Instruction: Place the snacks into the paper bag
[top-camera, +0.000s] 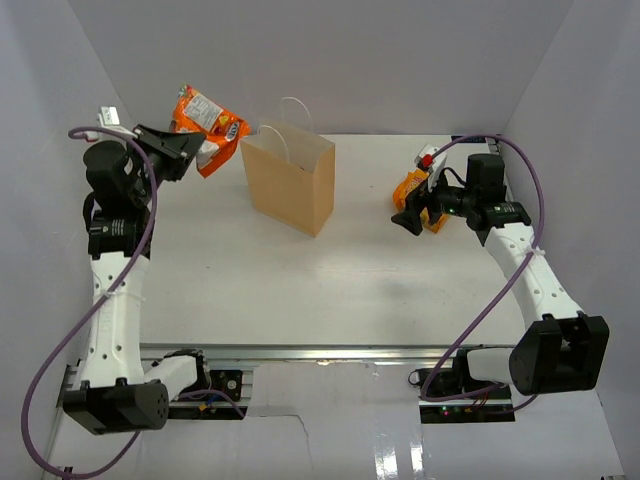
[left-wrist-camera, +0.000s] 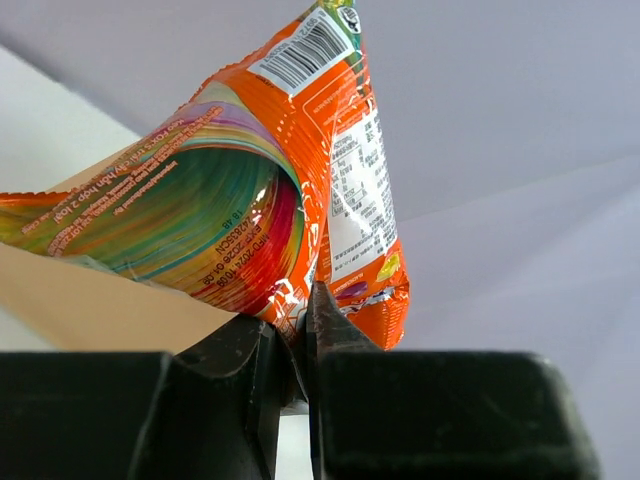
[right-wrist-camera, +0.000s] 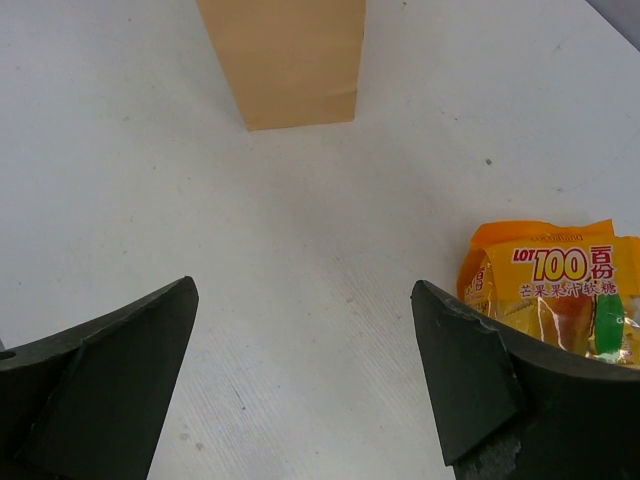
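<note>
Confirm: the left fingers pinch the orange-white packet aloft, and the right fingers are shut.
Wrong on the right fingers: the right wrist view shows them wide open. The left fingers do pinch the orange-white packet aloft.

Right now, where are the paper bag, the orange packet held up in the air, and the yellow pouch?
paper bag (top-camera: 282, 190), top view, its wide side wall.
orange packet (left-wrist-camera: 200, 210), left wrist view, its swirl print.
yellow pouch (right-wrist-camera: 560, 265), right wrist view, its label.

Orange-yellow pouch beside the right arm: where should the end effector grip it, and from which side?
Probably from above, across the crimped top edge of the orange-yellow pouch: it lies flat, label up, on the table, just beside the open right end effector.
</note>
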